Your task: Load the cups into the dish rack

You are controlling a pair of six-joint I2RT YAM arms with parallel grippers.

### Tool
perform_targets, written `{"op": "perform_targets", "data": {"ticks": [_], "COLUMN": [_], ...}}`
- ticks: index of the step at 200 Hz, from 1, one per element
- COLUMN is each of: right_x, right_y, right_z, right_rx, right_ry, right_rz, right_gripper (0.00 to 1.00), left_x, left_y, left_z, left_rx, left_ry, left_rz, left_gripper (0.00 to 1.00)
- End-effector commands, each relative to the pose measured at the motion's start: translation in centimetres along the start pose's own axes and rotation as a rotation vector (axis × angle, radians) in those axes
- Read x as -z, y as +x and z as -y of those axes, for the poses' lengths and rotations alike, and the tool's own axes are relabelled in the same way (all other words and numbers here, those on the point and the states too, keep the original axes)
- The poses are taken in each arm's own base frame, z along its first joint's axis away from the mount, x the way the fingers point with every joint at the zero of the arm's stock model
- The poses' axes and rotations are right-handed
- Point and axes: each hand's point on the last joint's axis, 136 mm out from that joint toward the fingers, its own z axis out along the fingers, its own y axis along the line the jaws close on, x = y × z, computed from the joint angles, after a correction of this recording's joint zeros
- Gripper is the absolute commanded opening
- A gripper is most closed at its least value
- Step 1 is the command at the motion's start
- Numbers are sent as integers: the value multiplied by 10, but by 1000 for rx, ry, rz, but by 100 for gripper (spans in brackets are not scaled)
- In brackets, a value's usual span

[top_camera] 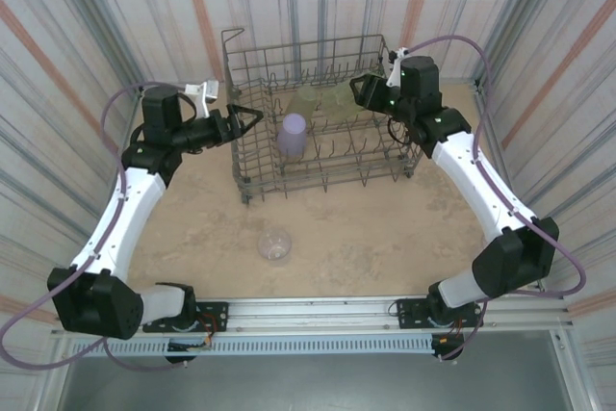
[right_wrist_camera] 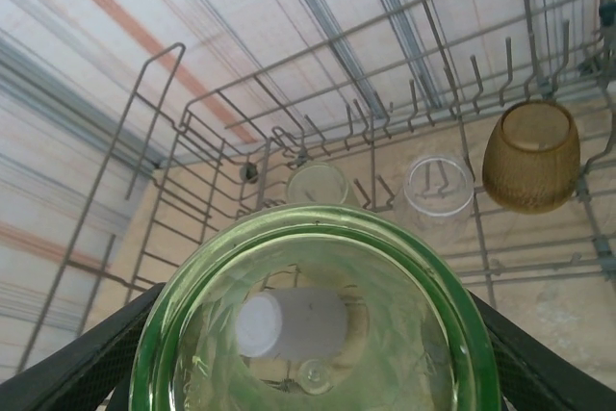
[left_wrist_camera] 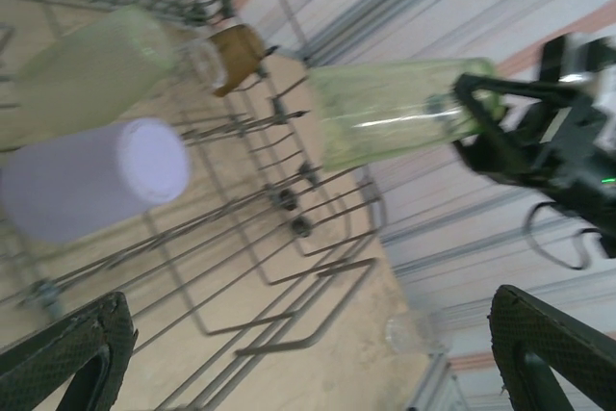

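Note:
The grey wire dish rack (top_camera: 252, 178) stands at the back of the table. A lavender cup (top_camera: 292, 134) (left_wrist_camera: 96, 178) sits inside it, with a pale yellow-green cup (top_camera: 306, 101) (right_wrist_camera: 317, 183), a clear cup (right_wrist_camera: 439, 187) and an amber cup (right_wrist_camera: 531, 156) (left_wrist_camera: 236, 50) along its far row. My right gripper (top_camera: 360, 91) (right_wrist_camera: 318, 358) is shut on a second yellow-green cup (right_wrist_camera: 318, 324) (left_wrist_camera: 404, 113), held on its side above the rack's right part. My left gripper (top_camera: 252, 119) (left_wrist_camera: 308, 363) hangs open and empty at the rack's left wall. Another clear cup (top_camera: 274, 244) (left_wrist_camera: 419, 332) lies on the table in front of the rack.
Striped walls (top_camera: 77, 36) close in the tan table (top_camera: 385, 238) on three sides. A metal rail (top_camera: 318, 313) carrying both arm bases runs along the near edge. The rack's tall grid sides (right_wrist_camera: 154, 141) and upright tines (left_wrist_camera: 289, 199) stand around the cups.

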Motion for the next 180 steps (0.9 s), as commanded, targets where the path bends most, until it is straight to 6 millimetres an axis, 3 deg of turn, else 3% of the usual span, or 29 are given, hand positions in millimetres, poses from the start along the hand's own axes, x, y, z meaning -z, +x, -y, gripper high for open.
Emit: {"op": "perform_targets", "data": {"ticks": [1,86,180], "right_x": [-7,-45,-77], "right_y": [2,23,34], "right_z": [11,13,12], "right_rx": [103,272,352], "right_ry": [107,283,357], "right_rz": [-15,-122,-162], "right_gripper": [46,46,47], "left_x": [20,49,50], "left_y": [16,25,23], "left_z": [-23,-46,-33], "left_rx": [-37,-5,31], "left_ry": [-158,-274,-210], "left_rz": [-23,-13,9], "left_gripper": [99,99,99]}}
